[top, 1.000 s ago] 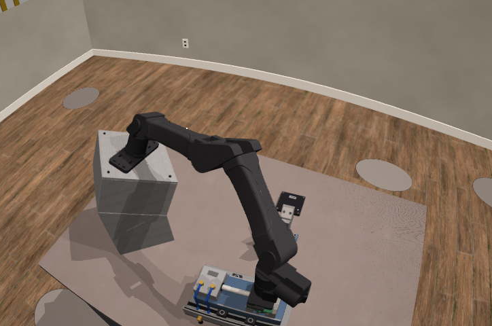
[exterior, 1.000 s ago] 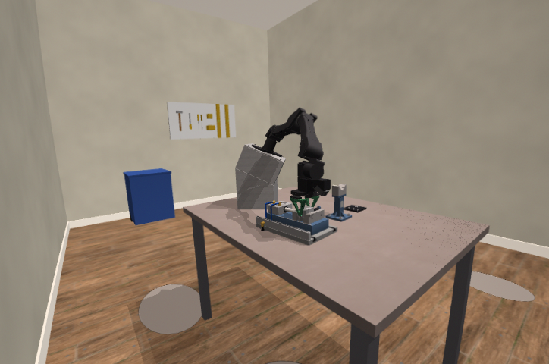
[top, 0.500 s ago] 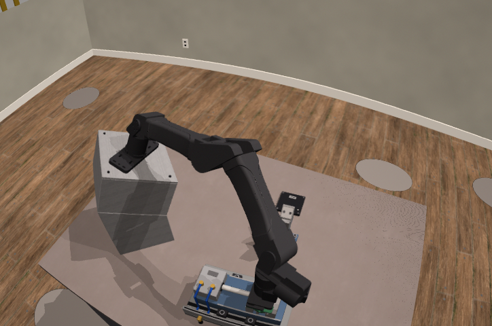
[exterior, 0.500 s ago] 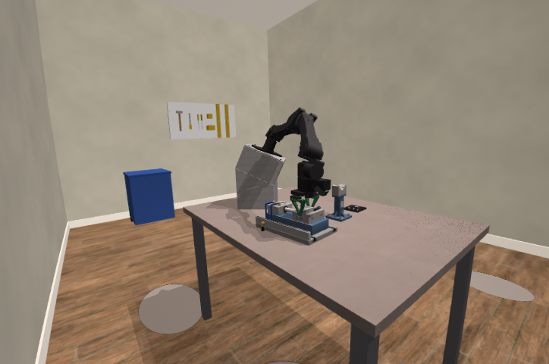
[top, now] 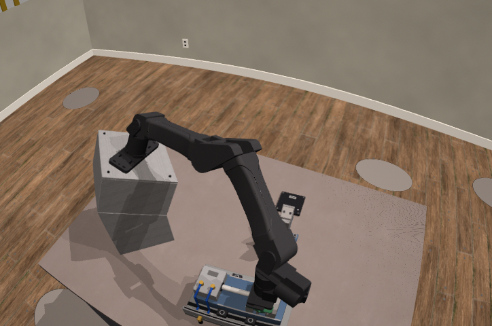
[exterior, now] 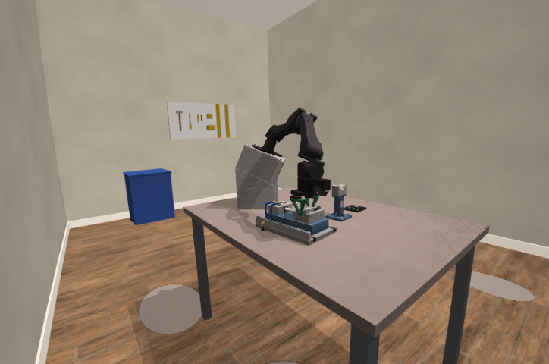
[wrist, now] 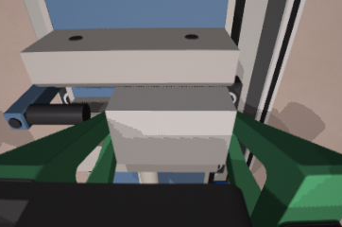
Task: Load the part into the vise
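Note:
My gripper (top: 264,310) (exterior: 305,209) (wrist: 171,113) points down over the vise and is shut on the part (wrist: 171,124), a light grey block held by its two ends. The part lies level between the jaws, its long side close along the fixed jaw (wrist: 131,67) (exterior: 315,215); contact cannot be told. The work stop (wrist: 58,113), a short dark rod, points at the part's left end, with a small gap in the wrist view. The milled slot is not visible, so it is not on the faces shown. The low bars and most of the moving jaw are hidden.
The air cylinder (top: 210,282) (exterior: 277,208) with its rod (top: 234,289) stands at the vise's other end, with blue hoses. The V-block (top: 287,211) (exterior: 338,190) stands on a blue post behind the vise. The black infeed plate (top: 298,206) (exterior: 355,208) beyond it bears no part.

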